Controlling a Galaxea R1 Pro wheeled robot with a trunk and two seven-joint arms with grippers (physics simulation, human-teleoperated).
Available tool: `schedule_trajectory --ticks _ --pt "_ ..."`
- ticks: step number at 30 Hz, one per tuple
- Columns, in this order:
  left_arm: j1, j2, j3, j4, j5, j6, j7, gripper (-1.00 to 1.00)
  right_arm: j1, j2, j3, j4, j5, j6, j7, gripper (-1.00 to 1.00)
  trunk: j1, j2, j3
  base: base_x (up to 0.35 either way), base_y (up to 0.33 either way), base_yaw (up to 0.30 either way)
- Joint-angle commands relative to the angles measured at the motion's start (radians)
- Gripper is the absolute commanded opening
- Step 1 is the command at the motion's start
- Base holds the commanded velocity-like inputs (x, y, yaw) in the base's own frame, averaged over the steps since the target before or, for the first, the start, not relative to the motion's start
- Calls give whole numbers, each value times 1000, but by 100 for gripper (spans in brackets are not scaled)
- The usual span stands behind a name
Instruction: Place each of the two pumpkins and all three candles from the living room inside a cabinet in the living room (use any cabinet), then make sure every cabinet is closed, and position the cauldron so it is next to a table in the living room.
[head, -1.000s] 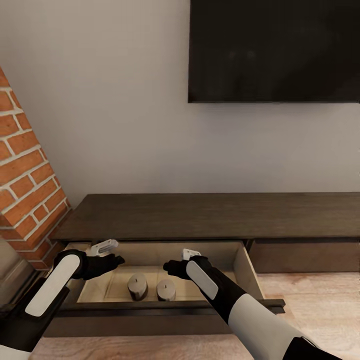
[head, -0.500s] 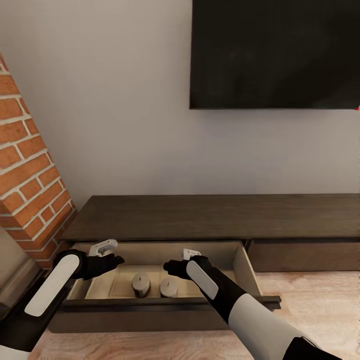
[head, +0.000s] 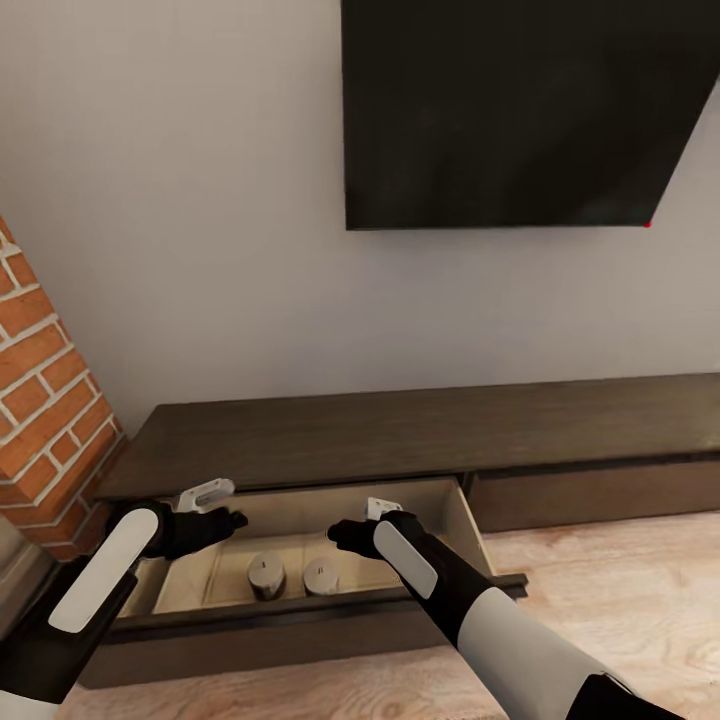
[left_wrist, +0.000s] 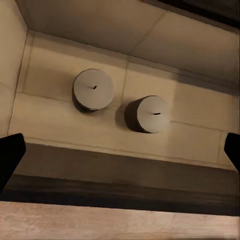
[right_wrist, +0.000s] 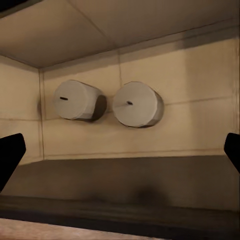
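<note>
The cabinet (head: 420, 435) is a long, low dark-brown console against the wall, with its left drawer (head: 472, 535) pulled out. Two candles stand upright side by side on the drawer's pale floor (head: 266, 575) (head: 321, 576). The same two candles show in the left wrist view (left_wrist: 93, 89) (left_wrist: 149, 114) and in the right wrist view (right_wrist: 77, 100) (right_wrist: 137, 104). My left gripper (head: 205, 495) (left_wrist: 121, 152) hovers open over the drawer's left part. My right gripper (head: 378, 508) (right_wrist: 121, 154) hovers open over its right part. Neither holds anything. The pumpkins and the cauldron are out of view.
A black TV (head: 520, 110) hangs on the wall above the console. A red brick pillar (head: 45, 400) stands at the left end. The drawer beside the pulled-out one (head: 590, 495) is closed. Light wooden floor (head: 620, 600) lies in front.
The whole picture has shifted and tilted, so the camera moved. Both grippers stay open above the drawer, and the two candles stand where they were.
</note>
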Motion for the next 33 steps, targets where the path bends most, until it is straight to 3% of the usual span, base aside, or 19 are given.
schedule_trajectory --ticks 1,11,33 --pt "-1 1 -1 -2 10 0 10 100 -1 0 3 -1 -9 0 -9 100 -4 7 2 -1 0 -274" --pt "-1 3 -1 -3 10 0 10 100 -1 -1 3 -1 -9 0 -9 100 -42 77 37 -140 67 -277" --pt "-1 2 -1 -4 10 -1 12 100 -1 -1 3 -1 -9 0 -9 100 -127 231 116 -5 2 -277"
